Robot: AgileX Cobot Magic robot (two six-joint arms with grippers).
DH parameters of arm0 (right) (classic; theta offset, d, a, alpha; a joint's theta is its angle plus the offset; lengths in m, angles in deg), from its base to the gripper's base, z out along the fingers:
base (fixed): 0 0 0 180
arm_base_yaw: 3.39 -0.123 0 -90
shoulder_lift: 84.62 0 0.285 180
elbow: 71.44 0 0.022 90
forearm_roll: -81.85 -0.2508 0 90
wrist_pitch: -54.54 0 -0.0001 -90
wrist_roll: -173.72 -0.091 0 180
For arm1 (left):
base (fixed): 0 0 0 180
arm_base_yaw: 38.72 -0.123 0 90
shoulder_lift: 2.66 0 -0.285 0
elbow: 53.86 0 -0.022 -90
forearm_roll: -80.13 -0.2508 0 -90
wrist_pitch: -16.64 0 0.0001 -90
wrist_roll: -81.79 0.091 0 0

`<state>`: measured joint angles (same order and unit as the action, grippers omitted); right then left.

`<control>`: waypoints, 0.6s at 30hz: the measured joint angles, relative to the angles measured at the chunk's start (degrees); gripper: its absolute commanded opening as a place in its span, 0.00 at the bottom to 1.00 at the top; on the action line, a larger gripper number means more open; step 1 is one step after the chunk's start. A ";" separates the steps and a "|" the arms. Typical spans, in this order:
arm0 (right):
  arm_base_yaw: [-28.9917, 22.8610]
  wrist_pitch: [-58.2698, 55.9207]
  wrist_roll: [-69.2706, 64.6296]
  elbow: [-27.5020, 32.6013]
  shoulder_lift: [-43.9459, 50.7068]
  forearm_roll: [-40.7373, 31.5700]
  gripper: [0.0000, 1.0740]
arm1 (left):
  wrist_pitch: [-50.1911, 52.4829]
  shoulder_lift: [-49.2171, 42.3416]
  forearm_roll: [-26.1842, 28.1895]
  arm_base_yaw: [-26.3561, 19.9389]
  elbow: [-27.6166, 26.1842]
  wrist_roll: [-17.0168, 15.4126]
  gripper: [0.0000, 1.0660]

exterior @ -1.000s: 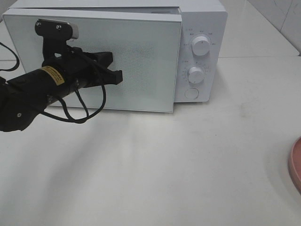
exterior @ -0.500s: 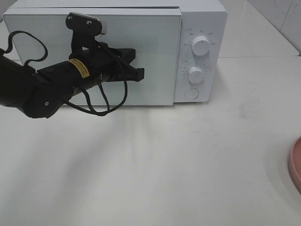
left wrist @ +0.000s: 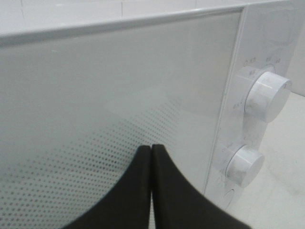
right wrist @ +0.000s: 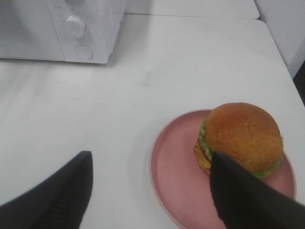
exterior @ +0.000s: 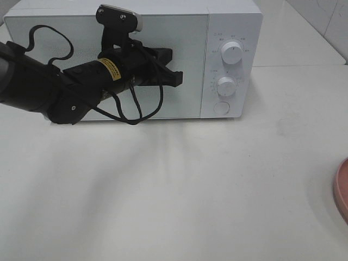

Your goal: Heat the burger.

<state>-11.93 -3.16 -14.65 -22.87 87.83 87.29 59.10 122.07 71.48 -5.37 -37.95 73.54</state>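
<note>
The burger (right wrist: 240, 136), with a glossy brown bun and green lettuce, sits on a pink plate (right wrist: 176, 176) in the right wrist view. My right gripper (right wrist: 150, 157) hovers open above the plate's near side, one finger in front of the burger's edge, holding nothing. In the exterior view only the plate's rim (exterior: 342, 190) shows at the right edge; the burger is out of frame there. My left gripper (exterior: 176, 80) is shut, its tips (left wrist: 151, 148) against the white microwave's door (exterior: 185, 54), which lies flush with the body.
The microwave (exterior: 234, 16) stands at the back of the white table, with two knobs (exterior: 232, 53) (exterior: 226, 85) and a round button (exterior: 221, 107) on its right panel. The left arm's black cable loops in front of the door.
My left gripper has swept rightward and back across the door, and the door has swung from ajar to flush with the microwave. The plate has not moved.
</note>
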 measured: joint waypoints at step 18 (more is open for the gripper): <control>0.00 0.00 0.00 0.00 0.00 0.00 0.64 | -9.97 -12.03 9.63 1.66 15.41 0.00 0.24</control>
<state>-11.93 -3.16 -14.65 -22.87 87.83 87.29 49.13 110.03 81.10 -3.71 -22.54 73.54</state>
